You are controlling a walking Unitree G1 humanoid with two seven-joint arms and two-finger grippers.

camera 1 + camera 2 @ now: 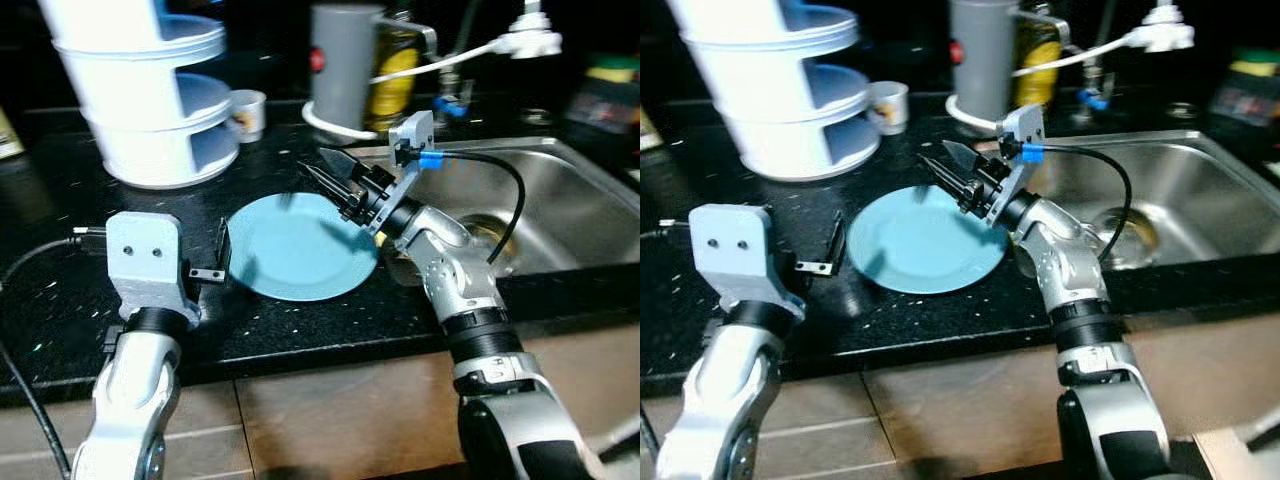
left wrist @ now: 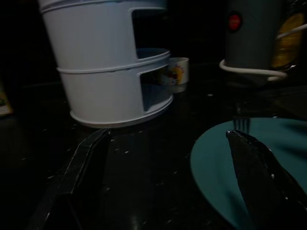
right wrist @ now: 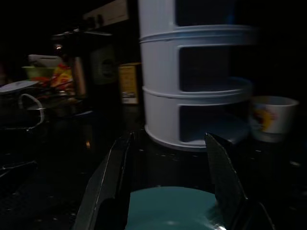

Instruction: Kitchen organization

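A round teal plate [image 1: 300,250] lies flat on the black countertop [image 1: 60,210] in front of me. My right gripper [image 1: 322,165] hovers open just above the plate's far right rim, fingers pointing left toward the rack; in the right wrist view the plate [image 3: 168,208] sits below its spread fingers [image 3: 223,177]. My left gripper [image 1: 222,250] hovers at the plate's left edge, open. In the left wrist view one finger [image 2: 264,182] reaches over the plate [image 2: 216,163] and the other finger [image 2: 79,165] lies over bare counter.
A white tiered rack [image 1: 150,90] stands at the back left, with a small printed cup [image 1: 247,112] beside it. A grey jug [image 1: 345,65] and a yellow bottle [image 1: 395,80] stand behind the plate. A steel sink [image 1: 540,200] lies to the right.
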